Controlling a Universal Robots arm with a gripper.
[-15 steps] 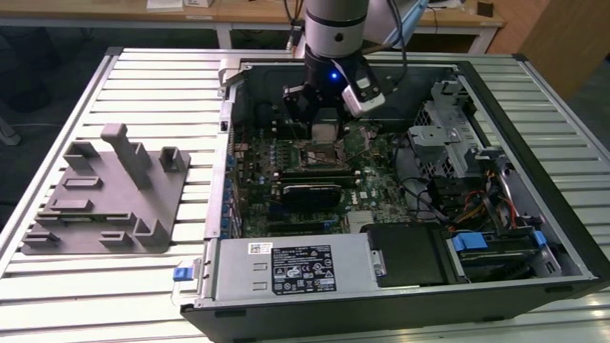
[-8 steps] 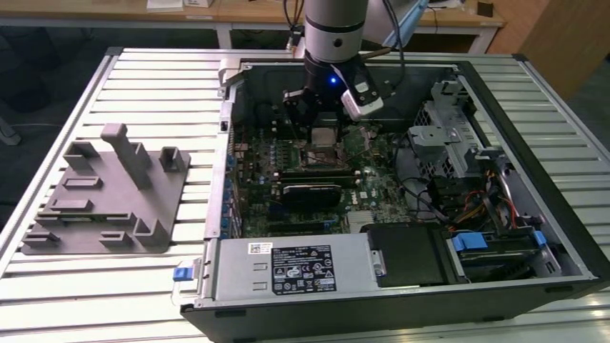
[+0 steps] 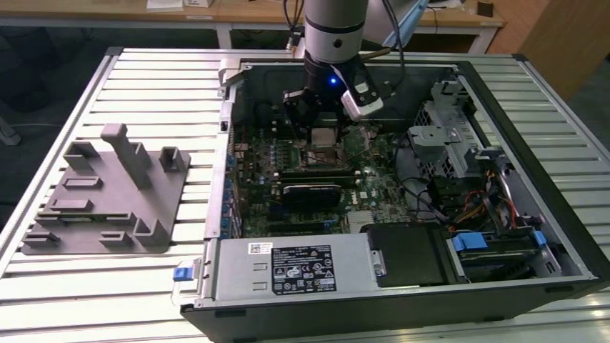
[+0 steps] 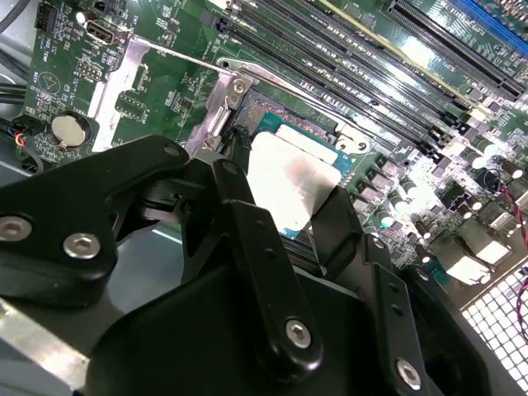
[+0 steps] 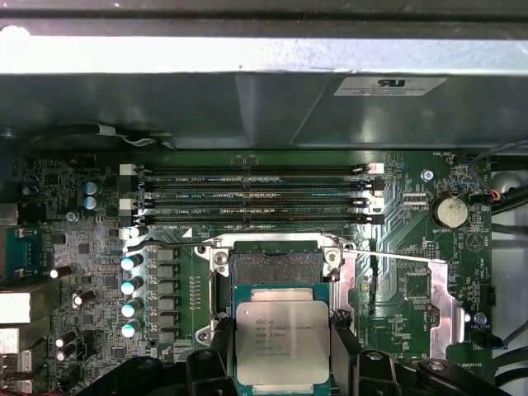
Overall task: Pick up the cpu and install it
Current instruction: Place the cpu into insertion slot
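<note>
Cpu [image 5: 282, 342] hangs clamped by two edges in the gripper [image 5: 282, 330], mid-carry I judge, with the open socket [image 3: 324, 154] at 6 o'clock of it in the exterior view, so seating needs square alignment.

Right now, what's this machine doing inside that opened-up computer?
A robot arm is down inside the open computer case. Its fingers are clamped on either side of a silver processor chip, holding it above the circuit board. The socket meant for the chip is open and empty, so the chip isn't seated yet.
</note>
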